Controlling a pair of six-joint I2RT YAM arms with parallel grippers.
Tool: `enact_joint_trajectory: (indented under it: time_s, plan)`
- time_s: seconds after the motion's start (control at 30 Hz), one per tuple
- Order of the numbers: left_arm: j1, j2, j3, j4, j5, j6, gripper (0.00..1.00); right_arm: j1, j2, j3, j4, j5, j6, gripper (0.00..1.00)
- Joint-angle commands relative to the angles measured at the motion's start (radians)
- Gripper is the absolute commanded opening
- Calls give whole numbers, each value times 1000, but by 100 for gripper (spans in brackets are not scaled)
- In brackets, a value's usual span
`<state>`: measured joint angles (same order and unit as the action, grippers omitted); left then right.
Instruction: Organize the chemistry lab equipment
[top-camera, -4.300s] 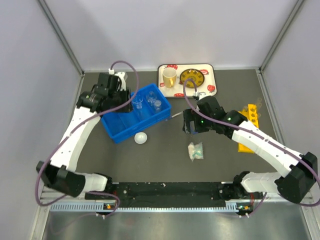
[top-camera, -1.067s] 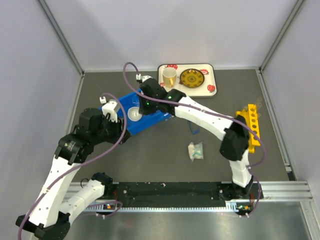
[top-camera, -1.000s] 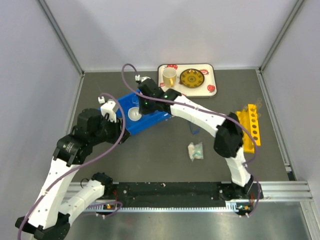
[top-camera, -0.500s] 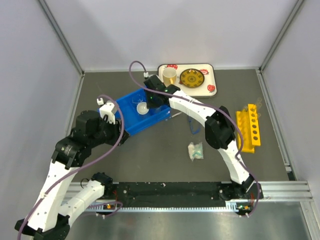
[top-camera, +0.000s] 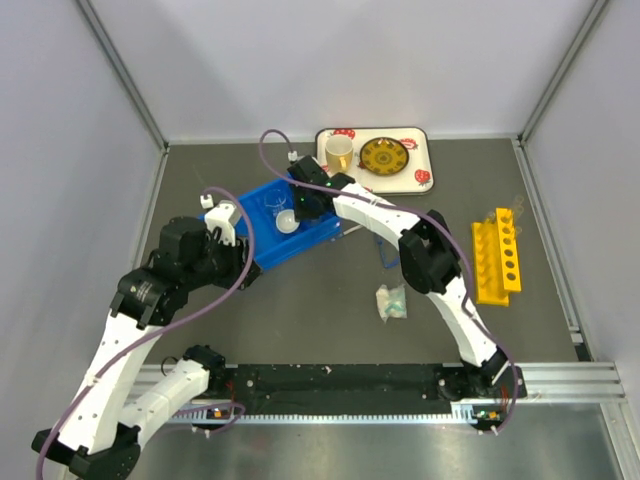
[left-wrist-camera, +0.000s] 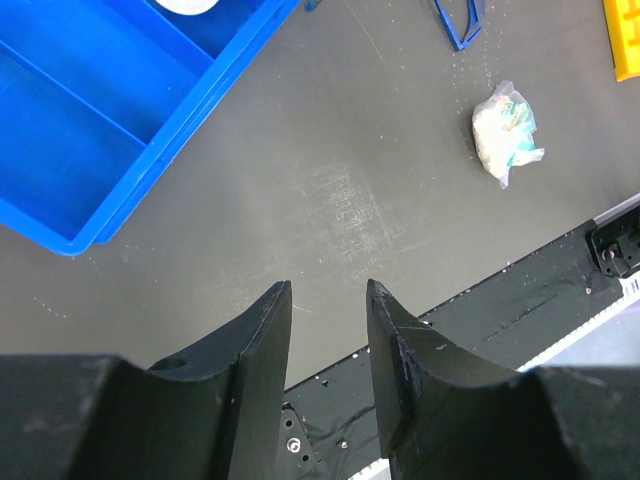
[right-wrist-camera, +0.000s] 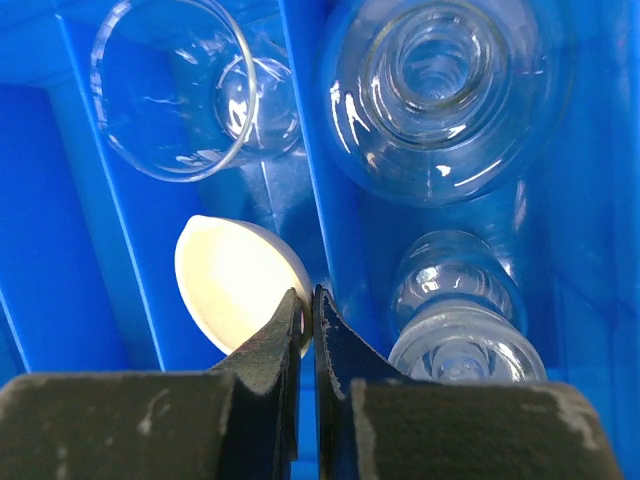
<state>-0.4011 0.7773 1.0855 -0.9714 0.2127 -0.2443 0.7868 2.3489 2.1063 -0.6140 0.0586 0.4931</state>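
Note:
A blue divided bin sits left of centre. Over its far part my right gripper is shut on the rim of a small white dish. In the right wrist view the right gripper pinches the dish, which is tilted beside a divider, near a glass beaker, a flask and another glass piece. My left gripper hangs open and empty over bare table, in front of the bin's near corner.
A yellow test tube rack lies at the right. A small plastic bag and a blue wire frame lie mid-table. A tray with a cup and a yellow plate stands at the back.
The dish lay on the table in front of the bin earliest. Over the last second my right gripper carried it rightwards over the bin. The left arm barely moved.

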Motion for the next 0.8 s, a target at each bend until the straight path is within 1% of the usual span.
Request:
enact_joint_trajectory:
  time_s: [0.0,0.37,0.4,0.43,0.5,0.6,0.77]
  plan:
    - [-2,7,-1,45,5,14,41,-1,32,60,30,-22,10,0]
    - [-2,23,-4,53,8,20,41,-1,99,70,25,-46,15,0]
    - [-2,25,-4,54,8,20,41,2,99,72,23,-49,15,9]
    - [-2,25,-4,56,10,20,41,0,102,75,23,-48,12,15]
    - [-2,28,-4,56,10,20,41,0,101,78,19,-45,12,22]
    - [-2,27,-7,56,8,20,41,0,86,81,14,-43,9,27]
    - [-2,25,-10,56,8,17,41,2,37,77,2,-36,-5,28]
